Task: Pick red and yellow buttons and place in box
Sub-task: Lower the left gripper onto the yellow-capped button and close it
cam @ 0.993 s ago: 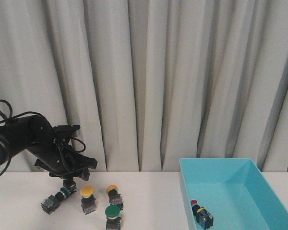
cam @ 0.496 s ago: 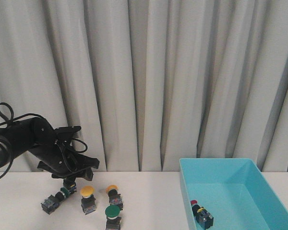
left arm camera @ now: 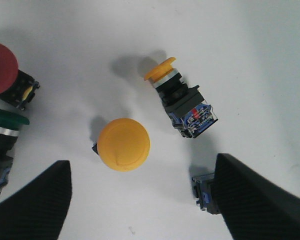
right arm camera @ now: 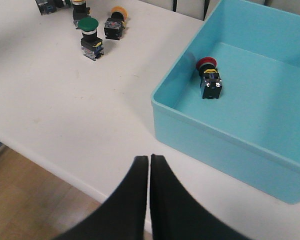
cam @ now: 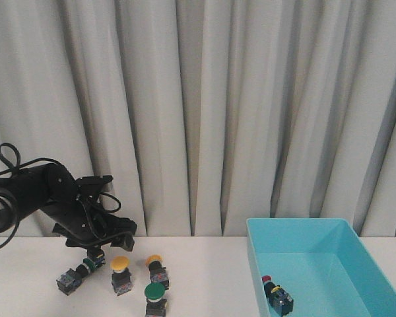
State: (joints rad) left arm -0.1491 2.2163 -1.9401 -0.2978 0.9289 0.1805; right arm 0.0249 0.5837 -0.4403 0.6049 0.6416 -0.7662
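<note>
Over left cluster, left gripper (left arm camera: 140, 200) hangs wide open above upright yellow button (left arm camera: 124, 144), nothing held. Approach step; next, descend and close on cap. Right gripper (right arm camera: 149, 165) pinched closed, idle near box (cam: 376, 274).

Red button (left arm camera: 1, 69) cropped, perhaps upright.

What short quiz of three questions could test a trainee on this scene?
1. True or false: the box already holds a red button.
2. How many yellow buttons lie between the left fingers: A one, B two, C three?
3. Fill in: the right gripper is ____.

Key: 1 true. 2 B: one upright, one on its side. 3 shut, holding nothing.
</note>
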